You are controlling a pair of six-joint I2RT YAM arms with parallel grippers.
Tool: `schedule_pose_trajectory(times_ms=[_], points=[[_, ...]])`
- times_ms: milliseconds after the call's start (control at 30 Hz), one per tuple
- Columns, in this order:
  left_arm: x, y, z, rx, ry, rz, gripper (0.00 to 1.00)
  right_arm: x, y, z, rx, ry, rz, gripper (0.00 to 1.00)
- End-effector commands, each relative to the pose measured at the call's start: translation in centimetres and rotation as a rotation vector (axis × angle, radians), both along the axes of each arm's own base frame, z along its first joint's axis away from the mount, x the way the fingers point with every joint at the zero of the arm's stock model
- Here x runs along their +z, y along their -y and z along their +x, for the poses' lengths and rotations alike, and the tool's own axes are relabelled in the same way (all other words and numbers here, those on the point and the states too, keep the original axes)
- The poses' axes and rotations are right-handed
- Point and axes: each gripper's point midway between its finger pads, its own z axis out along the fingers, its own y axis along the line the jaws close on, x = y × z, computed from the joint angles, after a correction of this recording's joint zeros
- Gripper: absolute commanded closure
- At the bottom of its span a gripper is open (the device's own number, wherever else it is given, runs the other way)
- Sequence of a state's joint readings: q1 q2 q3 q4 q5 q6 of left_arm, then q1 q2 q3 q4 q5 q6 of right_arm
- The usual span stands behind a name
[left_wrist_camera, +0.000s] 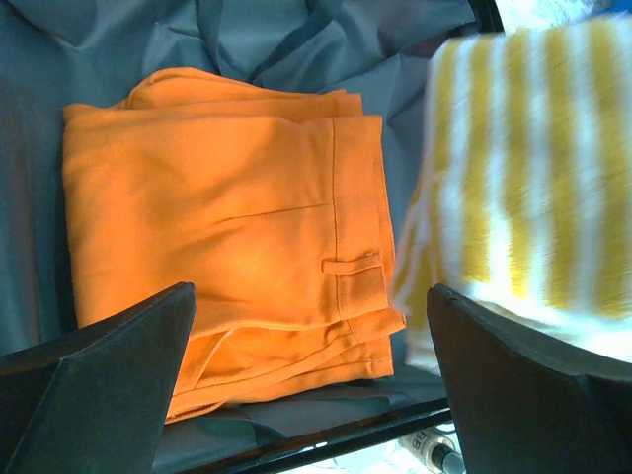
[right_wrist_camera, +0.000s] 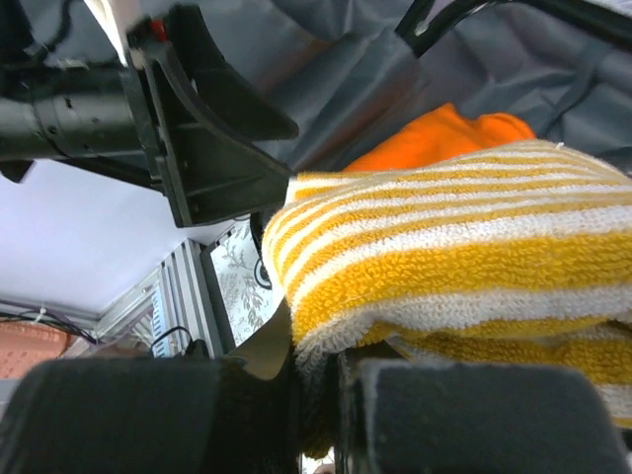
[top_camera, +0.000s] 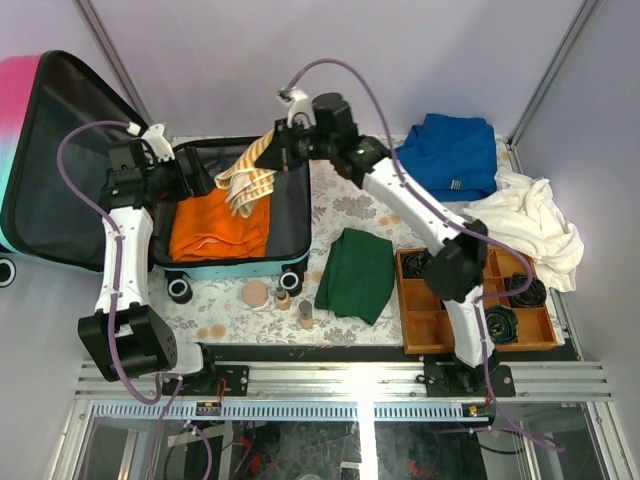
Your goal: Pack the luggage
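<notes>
**Luggage part-packed**

Top view: luggage (top_camera: 236, 268) open, upper left of frame, orange trousers (top_camera: 218, 230) inside. Green garment (top_camera: 356, 273), blue garment (top_camera: 450, 150) and white garment (top_camera: 532, 225) unpacked on tabletop (top_camera: 350, 212).
L wrist view: left gripper (left_wrist_camera: 311, 395) fingers spread, empty.
R wrist view: right gripper (right_wrist_camera: 318, 415) fingers pinching striped towel (right_wrist_camera: 464, 257).

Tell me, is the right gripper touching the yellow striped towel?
Touching. The right wrist view shows the right gripper shut on the yellow striped towel, an edge pinched between the jaws.

Robotics lab cell, white partition walls (top_camera: 430, 50), aluminium rail frame (top_camera: 350, 378) (loose cabling (top_camera: 240, 450) beneath)
</notes>
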State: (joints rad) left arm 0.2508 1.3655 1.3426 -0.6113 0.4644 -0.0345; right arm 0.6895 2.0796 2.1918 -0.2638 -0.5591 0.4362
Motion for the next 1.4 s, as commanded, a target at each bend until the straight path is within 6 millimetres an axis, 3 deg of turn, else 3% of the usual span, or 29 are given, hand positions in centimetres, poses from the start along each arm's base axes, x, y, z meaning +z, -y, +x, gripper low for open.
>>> schedule_pose_trajectory(times_ms=[0, 133, 233, 400, 533, 733, 933, 1000, 1067, 1100, 1267, 1367], points=[[1.6, -1.5, 0.6, 0.052, 0.076, -0.004, 0.0, 1.0, -4.2, -1.0, 0.063, 0.132, 0.042, 1.0], [1.7, -1.9, 0.7, 0.072, 0.084, -0.017, 0.0, -5.0, -6.3, -0.9, 0.071, 0.084, -0.048, 1.0], [1.6, -1.3, 0.7, 0.038, 0.086, -0.032, 0.0, -8.8, -5.7, -1.1, 0.065, 0.018, -0.11, 1.0], [0.6, 1.1, -0.1, -0.117, 0.074, -0.068, 0.0, -12.6, -2.1, -1.4, -0.027, -0.071, -0.172, 1.0], [-1.3, 3.9, -0.7, -0.238, 0.025, -0.019, 0.03, -15.0, 1.1, -1.6, -0.102, -0.087, -0.29, 1.0], [-4.5, 8.9, -1.7, -0.398, -0.043, 0.05, 0.17, -17.2, 4.4, -1.8, -0.15, -0.116, -0.431, 1.0], [-5.8, 10.3, -0.9, -0.428, -0.069, 0.034, 0.39, -18.2, 6.0, -2.9, -0.136, -0.126, -0.499, 1.0], [-6.5, 10.9, -0.9, -0.448, -0.086, 0.026, 0.44, -18.4, 6.0, -3.3, -0.118, -0.137, -0.504, 0.8], [-7.0, 11.5, -0.9, -0.467, -0.097, 0.028, 0.48, -18.0, 5.9, -3.4, -0.11, -0.13, -0.503, 0.48], [-7.2, 11.7, -0.8, -0.47, -0.102, 0.028, 0.49, -17.5, 6.0, -3.2, -0.115, -0.119, -0.498, 0.37], [-7.5, 12.5, -0.5, -0.487, -0.103, 0.005, 0.53, -13.5, 6.0, -2.9, -0.094, -0.064, -0.438, 0.23], [-7.4, 13.4, -0.5, -0.514, -0.095, -0.01, 0.54, -11.3, 7.1, -2.9, -0.087, -0.04, -0.404, 0.15]])
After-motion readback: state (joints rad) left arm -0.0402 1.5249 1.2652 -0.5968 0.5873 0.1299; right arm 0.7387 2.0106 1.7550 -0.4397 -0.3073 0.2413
